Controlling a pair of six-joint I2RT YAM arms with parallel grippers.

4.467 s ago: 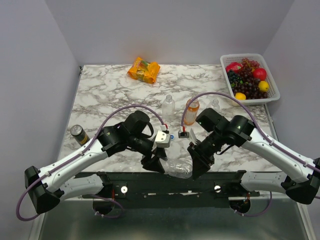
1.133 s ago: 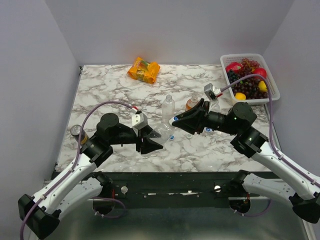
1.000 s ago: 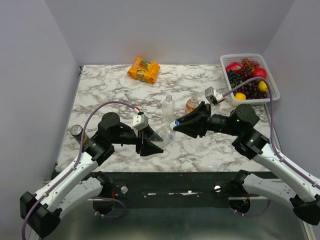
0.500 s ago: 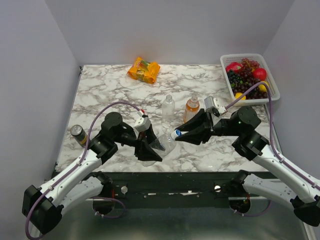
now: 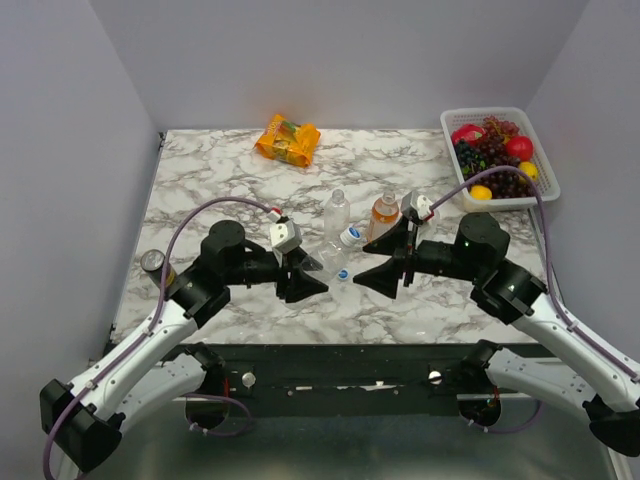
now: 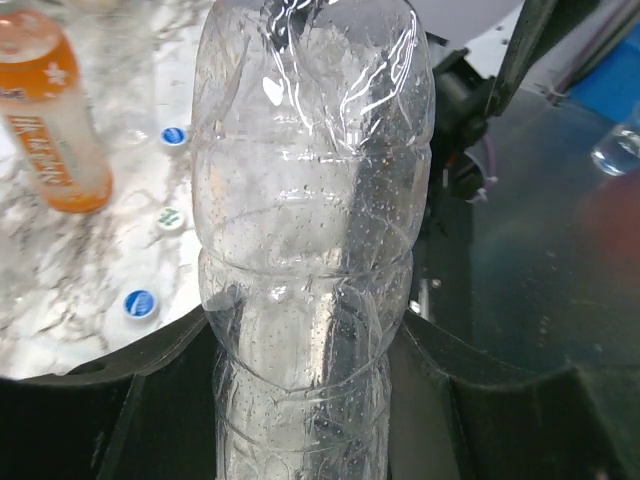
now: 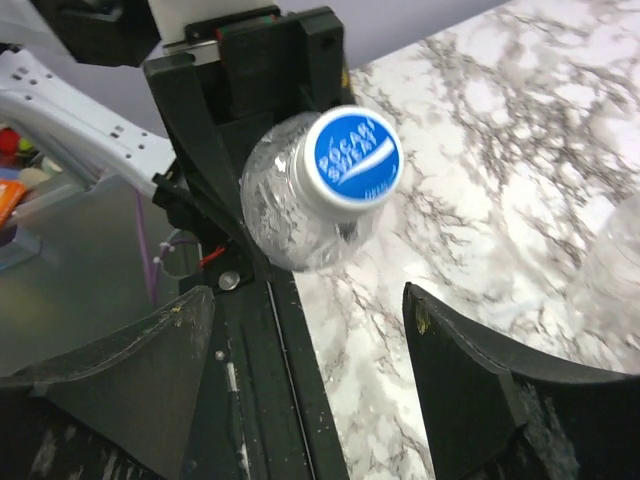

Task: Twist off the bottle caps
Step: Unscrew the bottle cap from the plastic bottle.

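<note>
Left pincer [image 5: 303, 284] clamps crinkled bottle [image 6: 310, 200] (blue cap [image 7: 351, 160]).

White arms [image 5: 150, 340] — black joints [image 5: 220, 242], purple cables [image 5: 205, 207]

From the left wrist, the clear bottle [image 6: 310, 250] runs off the top and bottom edges, and the orange bottle [image 6: 50, 120] is cropped at the left. From the right wrist, a second clear bottle [image 7: 615, 270] is only a blur at the right edge. From above, the left arm [image 5: 180, 300] covers part of the can [image 5: 153, 262].
</note>
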